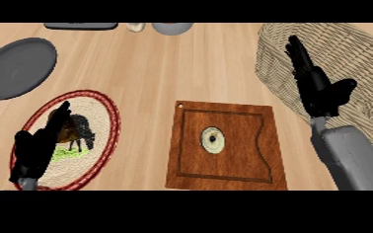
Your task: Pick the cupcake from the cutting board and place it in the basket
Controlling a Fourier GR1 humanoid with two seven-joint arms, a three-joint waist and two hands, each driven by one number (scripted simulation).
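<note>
A small cupcake (212,140) with a pale wrapper and dark centre stands in the middle of the brown wooden cutting board (247,173). The woven wicker basket (342,44) lies at the right, reaching the view's right edge. My right hand (315,81) is open with straight fingers, held over the basket's left part, up and right of the cupcake and apart from it. My left hand (40,145) is open at the lower left, fingers up, over a decorated plate, far from the board.
A round plate (98,123) with a red rim and an animal picture lies under my left hand. A grey plate (25,64) is at the far left. A grey bowl (172,28), a small pale object (135,27) and a dark flat item (80,25) line the back edge.
</note>
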